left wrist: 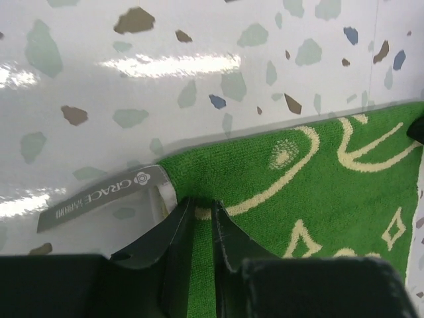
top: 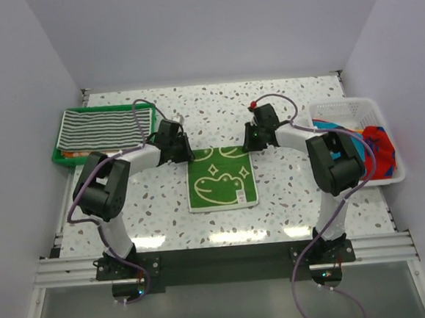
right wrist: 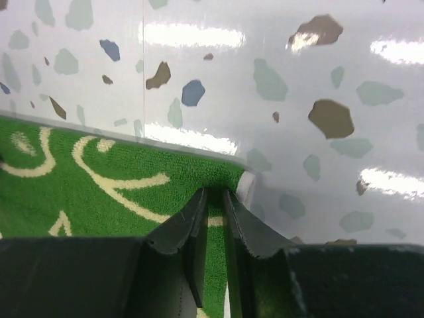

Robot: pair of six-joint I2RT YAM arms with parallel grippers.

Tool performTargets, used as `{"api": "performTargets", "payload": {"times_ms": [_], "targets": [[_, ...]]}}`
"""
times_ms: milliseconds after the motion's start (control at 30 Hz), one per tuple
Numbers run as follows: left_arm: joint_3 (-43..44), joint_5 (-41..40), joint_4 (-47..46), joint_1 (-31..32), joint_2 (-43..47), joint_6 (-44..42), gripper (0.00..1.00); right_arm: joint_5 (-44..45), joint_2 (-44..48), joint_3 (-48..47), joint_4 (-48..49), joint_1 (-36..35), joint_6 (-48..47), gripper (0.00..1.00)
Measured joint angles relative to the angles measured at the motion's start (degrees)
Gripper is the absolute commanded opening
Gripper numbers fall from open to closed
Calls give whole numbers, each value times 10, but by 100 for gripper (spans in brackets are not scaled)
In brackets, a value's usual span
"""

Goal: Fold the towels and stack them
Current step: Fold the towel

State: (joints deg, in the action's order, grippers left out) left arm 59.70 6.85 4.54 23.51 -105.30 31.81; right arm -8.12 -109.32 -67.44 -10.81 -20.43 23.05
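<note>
A green towel (top: 221,180) with white drawings lies flat in the middle of the table. My left gripper (top: 185,155) is at its far left corner, my right gripper (top: 252,142) at its far right corner. In the left wrist view, the left gripper (left wrist: 201,202) pinches a ridge of the green towel (left wrist: 318,185) beside a grey label (left wrist: 99,195). The right wrist view shows the right gripper (right wrist: 215,192) closed on the green towel (right wrist: 99,192) just inside its corner. A black-and-white striped towel (top: 103,128) lies folded at the far left. A red towel (top: 379,142) lies crumpled at the right.
The striped towel rests in a green tray (top: 59,153) at the back left. A white mesh basket (top: 356,107) at the right wall holds the red towel and other coloured cloth. White walls close in the speckled table (top: 296,196) on three sides.
</note>
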Motion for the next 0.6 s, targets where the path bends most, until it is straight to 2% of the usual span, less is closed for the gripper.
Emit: {"api": "performTargets", "payload": {"times_ms": [133, 233, 267, 300, 367, 400, 433, 533, 600], "targets": [[2, 1, -12, -14, -6, 0, 25, -22, -10, 1, 23, 27, -1, 20], [9, 5, -10, -14, -7, -10, 40, -30, -10, -2, 18, 33, -18, 26], [13, 5, -7, -13, -7, -15, 52, -33, -10, -7, 9, 34, -31, 28], [19, 7, -2, -13, -7, -23, 57, -34, -10, -13, -1, 34, -41, 30], [38, 7, 12, -14, -7, -45, 71, -37, -10, -41, -41, 33, -77, 43], [55, 7, 26, -14, -7, -63, 74, -37, -10, -59, -64, 33, -99, 51], [73, 7, 40, -14, -7, -85, 79, -38, -10, -84, -90, 34, -125, 53], [132, 11, 71, -15, -7, -165, 86, -40, -10, -144, -145, 37, -193, 56], [170, 25, 94, -18, -7, -231, 86, -46, -14, -186, -177, 40, -244, 56]]}}
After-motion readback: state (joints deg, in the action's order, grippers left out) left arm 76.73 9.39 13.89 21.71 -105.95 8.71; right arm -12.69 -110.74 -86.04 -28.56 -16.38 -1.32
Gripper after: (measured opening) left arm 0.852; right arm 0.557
